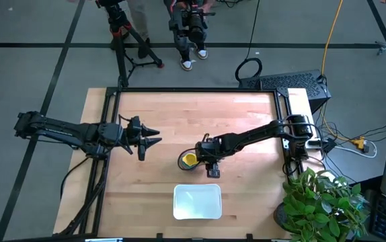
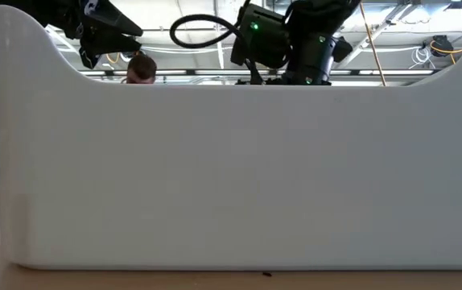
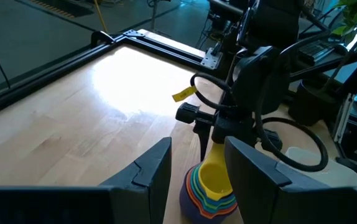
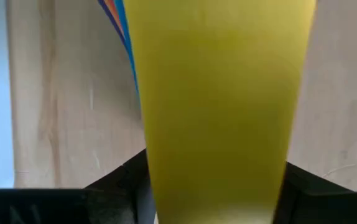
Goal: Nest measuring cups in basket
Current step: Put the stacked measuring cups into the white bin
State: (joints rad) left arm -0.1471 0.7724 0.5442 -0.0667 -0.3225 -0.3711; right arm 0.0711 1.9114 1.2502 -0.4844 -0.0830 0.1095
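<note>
The measuring cups (image 3: 208, 188) sit nested in one stack, yellow innermost, with orange, red, green and blue rims around it. In the high view the stack (image 1: 188, 160) is at mid-table, just beyond the white basket (image 1: 197, 202). My right gripper (image 1: 205, 157) is at the stack's right side, still part open around the yellow handle. My left gripper (image 1: 154, 138) hovers open to the left of the stack, and its fingers (image 3: 157, 171) frame the cups from a distance. In the low view the basket wall (image 2: 231, 177) hides the cups. My right gripper (image 4: 213, 193) has the yellow cup's flat handle (image 4: 216, 112) between its two fingers, which lie across it. Orange and blue handle edges (image 4: 117, 25) show just beneath it. The fingers (image 3: 204, 138) slant down from the table's right. Whether the stack rests on the table or is lifted, I cannot tell.
The basket lies near the table's near edge, with bare wood between it and the stack. Black frame rails (image 1: 112, 128) border the table. A potted plant (image 1: 321, 202) stands at the right near corner. A tripod and a person's feet (image 1: 189, 60) are beyond the far edge.
</note>
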